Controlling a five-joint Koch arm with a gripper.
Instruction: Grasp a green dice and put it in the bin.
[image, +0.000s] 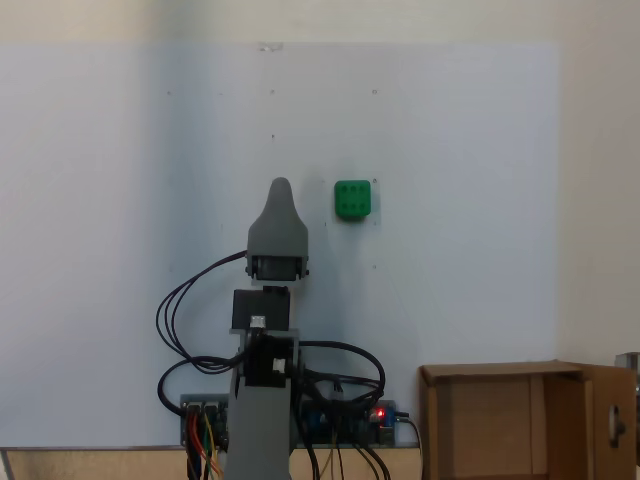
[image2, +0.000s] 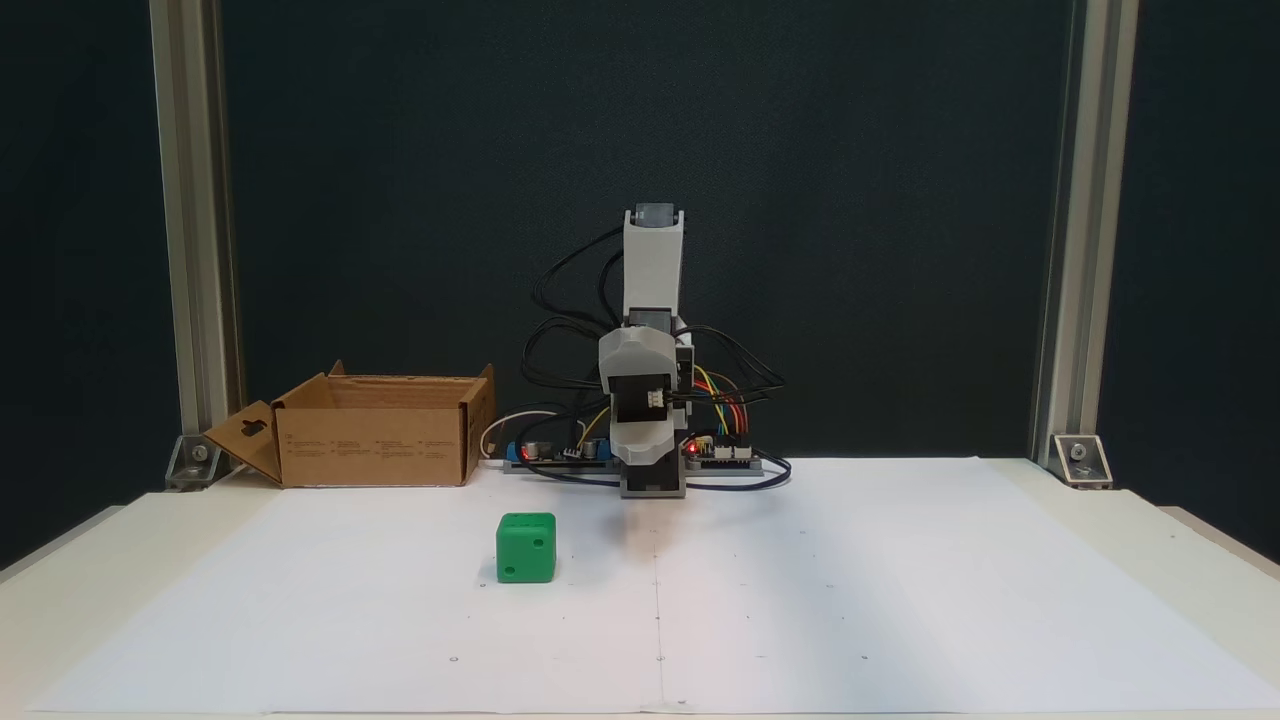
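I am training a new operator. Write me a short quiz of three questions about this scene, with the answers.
1. True or false: the green dice already lies inside the bin.
2. In the fixed view that faces the arm, on which side of the arm does the bin stand?
A. left
B. right
C. directly behind it
3. Fill in: the dice rests on the white ____ that covers the table.

Key
1. False. It sits on the sheet in front of the arm, apart from the bin.
2. A.
3. Paper. The gripper is folded near the base, and its jaws are partly open.
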